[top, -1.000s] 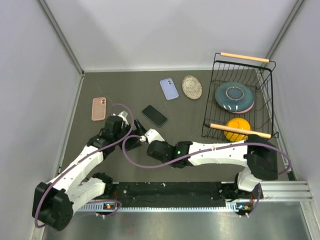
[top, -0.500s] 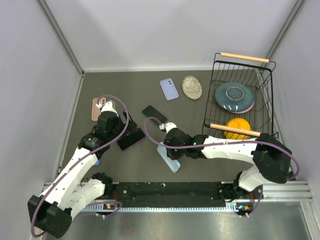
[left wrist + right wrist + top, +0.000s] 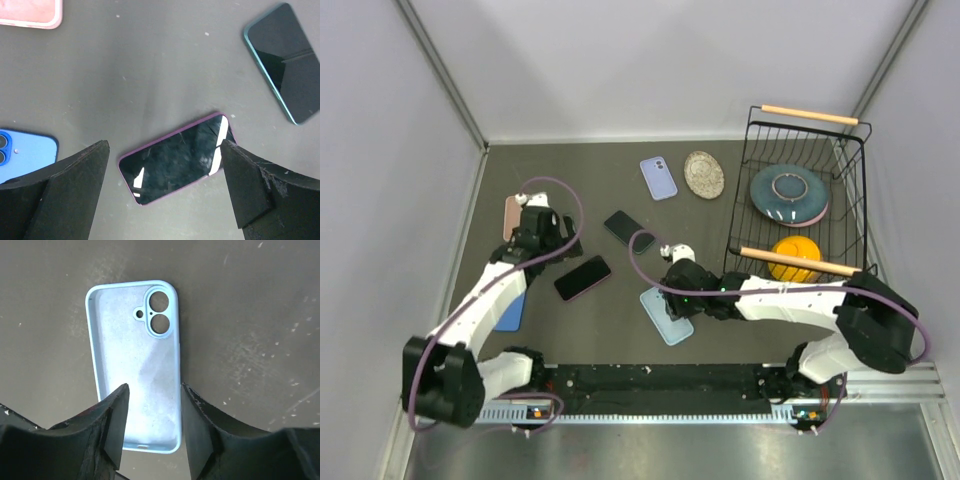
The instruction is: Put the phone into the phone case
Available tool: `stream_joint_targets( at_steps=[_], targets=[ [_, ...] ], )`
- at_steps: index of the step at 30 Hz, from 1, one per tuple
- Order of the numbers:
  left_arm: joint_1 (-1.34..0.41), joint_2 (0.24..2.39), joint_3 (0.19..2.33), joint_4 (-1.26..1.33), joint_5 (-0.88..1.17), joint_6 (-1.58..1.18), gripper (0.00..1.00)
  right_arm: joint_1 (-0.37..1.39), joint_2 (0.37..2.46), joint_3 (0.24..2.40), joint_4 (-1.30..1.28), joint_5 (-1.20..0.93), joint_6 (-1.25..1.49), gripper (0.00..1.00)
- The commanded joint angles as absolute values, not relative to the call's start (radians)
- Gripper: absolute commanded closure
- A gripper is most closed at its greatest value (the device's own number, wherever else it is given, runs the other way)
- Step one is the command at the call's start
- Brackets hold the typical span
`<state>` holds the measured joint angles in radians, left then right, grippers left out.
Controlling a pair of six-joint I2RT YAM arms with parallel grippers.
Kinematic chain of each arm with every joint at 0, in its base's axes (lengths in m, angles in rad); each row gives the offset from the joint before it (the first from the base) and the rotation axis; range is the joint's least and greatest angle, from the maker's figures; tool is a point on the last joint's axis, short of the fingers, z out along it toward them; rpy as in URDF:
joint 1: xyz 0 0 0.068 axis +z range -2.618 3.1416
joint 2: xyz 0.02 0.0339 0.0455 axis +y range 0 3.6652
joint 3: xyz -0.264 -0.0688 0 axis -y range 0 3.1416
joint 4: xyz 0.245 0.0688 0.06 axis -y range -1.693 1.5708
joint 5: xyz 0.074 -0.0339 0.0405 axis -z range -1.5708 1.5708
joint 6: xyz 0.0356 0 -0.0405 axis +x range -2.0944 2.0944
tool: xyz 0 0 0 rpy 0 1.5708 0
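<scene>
Grey table [image 3: 590, 190], phone [image 3: 583, 278], pale-blue case [image 3: 669, 326], rack [image 3: 810, 114]

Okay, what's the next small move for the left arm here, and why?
Probably draw the left gripper back from the purple-edged phone: its jaws are open off to the left of it, and the light blue case lies empty under the right gripper.

left arm [image 3: 470, 315]: reaching forward | left gripper [image 3: 164, 150]: jaws spread wide | right arm [image 3: 790, 298]: stretched leftward | right gripper [image 3: 153, 390]: pointing down, jaws partly parted
</scene>
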<state>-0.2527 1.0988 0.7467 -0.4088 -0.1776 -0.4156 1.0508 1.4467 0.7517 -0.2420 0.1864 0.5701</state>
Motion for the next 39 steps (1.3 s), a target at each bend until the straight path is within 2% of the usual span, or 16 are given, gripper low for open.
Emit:
stream_joint_targets(
  at_steps=[1, 2, 5, 6, 10, 17, 28, 34, 39],
  targets=[
    [-0.167, 1.210, 0.819, -0.344, -0.132, -0.403, 0.03, 1.051, 1.301, 0.752, -0.284, 0.247, 0.549, 0.52],
    [-0.163, 1.225, 0.830, -0.338, -0.161, -0.416, 0.04, 1.051, 1.283, 0.747, -0.291, 0.250, 0.542, 0.51],
    [-0.149, 1.293, 0.871, -0.359, -0.247, -0.442, 0.17, 1.051, 1.209, 0.729, -0.305, 0.249, 0.525, 0.47],
    [-0.147, 1.336, 0.885, -0.373, -0.259, -0.448, 0.28, 1.051, 1.191, 0.723, -0.305, 0.244, 0.520, 0.46],
    [-0.144, 1.440, 0.917, -0.425, -0.252, -0.460, 0.44, 1.051, 1.125, 0.710, -0.317, 0.236, 0.496, 0.44],
    [-0.144, 1.525, 0.873, -0.439, -0.210, -0.489, 0.47, 1.051, 1.039, 0.716, -0.357, 0.232, 0.457, 0.37],
    [-0.144, 1.505, 0.798, -0.489, -0.163, -0.566, 0.45, 1.051, 0.896, 0.701, -0.400, 0.271, 0.440, 0.36],
    [-0.144, 1.470, 0.750, -0.521, -0.072, -0.617, 0.43, 1.051, 0.842, 0.687, -0.423, 0.276, 0.439, 0.35],
    [-0.146, 1.326, 0.646, -0.534, -0.005, -0.722, 0.42, 1.051, 0.798, 0.658, -0.431, 0.294, 0.446, 0.35]
  ],
)
